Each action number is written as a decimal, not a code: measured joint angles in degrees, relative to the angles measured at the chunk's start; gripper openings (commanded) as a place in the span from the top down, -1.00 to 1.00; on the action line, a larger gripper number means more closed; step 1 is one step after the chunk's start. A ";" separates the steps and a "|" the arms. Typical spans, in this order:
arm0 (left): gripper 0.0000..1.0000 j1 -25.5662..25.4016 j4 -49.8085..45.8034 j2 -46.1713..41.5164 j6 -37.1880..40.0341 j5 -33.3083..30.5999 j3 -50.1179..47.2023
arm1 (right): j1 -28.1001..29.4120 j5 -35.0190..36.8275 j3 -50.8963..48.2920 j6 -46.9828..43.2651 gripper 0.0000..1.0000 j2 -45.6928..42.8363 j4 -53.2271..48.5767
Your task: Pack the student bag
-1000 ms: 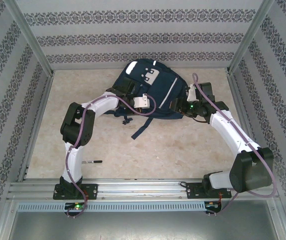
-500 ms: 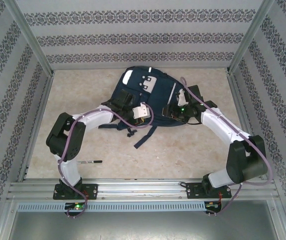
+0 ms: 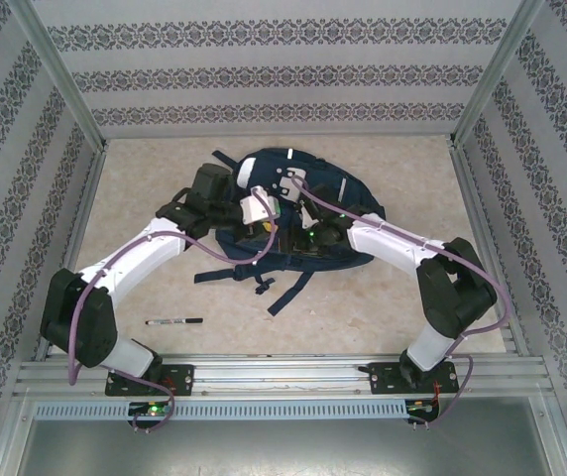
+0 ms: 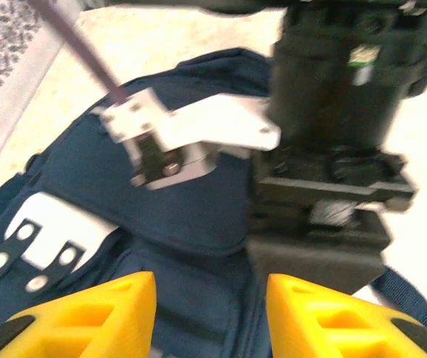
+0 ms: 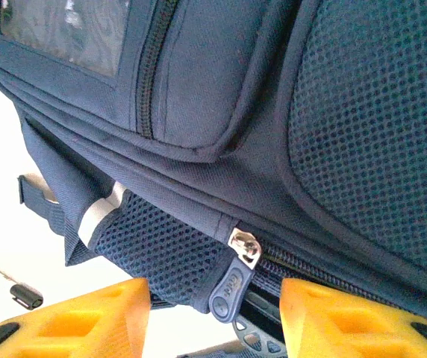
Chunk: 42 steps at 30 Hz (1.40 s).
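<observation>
- On desk (image 3: 393, 297): large navy-blue fabric backpack (image 3: 335, 193), lying flat.
- Left jaws spread over its front.
- Right jaws spread, dark zipper pull (image 5: 232, 287) between them, unpinched.

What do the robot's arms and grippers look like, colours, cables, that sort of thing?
The left arm and right arm have white links, bulky black joints and a purple cable looping alongside. A green light glows at the left base. The left gripper and right gripper have ribbed yellow fingers.
</observation>
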 measured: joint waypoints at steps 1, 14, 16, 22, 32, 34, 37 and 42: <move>0.11 1.05 -0.70 0.42 1.49 0.09 -0.37 | 0.52 0.74 0.00 0.39 0.02 0.00 -0.35; -0.01 4.96 -5.44 8.13 9.97 4.92 -3.74 | 6.49 6.93 0.96 7.45 0.63 3.63 -2.36; -0.02 4.96 -5.51 8.13 10.93 5.29 -3.72 | 6.82 7.78 1.57 8.28 0.77 4.74 -2.75; -0.11 4.96 -5.51 8.15 14.14 5.99 -3.72 | 6.93 8.83 1.73 8.85 1.00 5.14 -2.99; -0.16 4.85 -6.75 15.56 20.31 7.32 1.99 | 3.78 1.66 -2.49 5.64 1.00 -3.82 -1.81; -0.16 4.61 -7.72 17.55 21.51 6.95 4.11 | 1.97 0.09 -3.78 5.66 0.95 -5.35 -1.31; -0.14 4.28 -8.87 20.06 22.93 5.44 6.14 | 0.63 -0.87 -4.44 5.92 0.44 -5.27 -0.79; -0.14 4.15 -9.38 21.59 23.96 3.48 5.05 | 3.17 0.26 -4.28 7.67 0.36 -3.30 0.31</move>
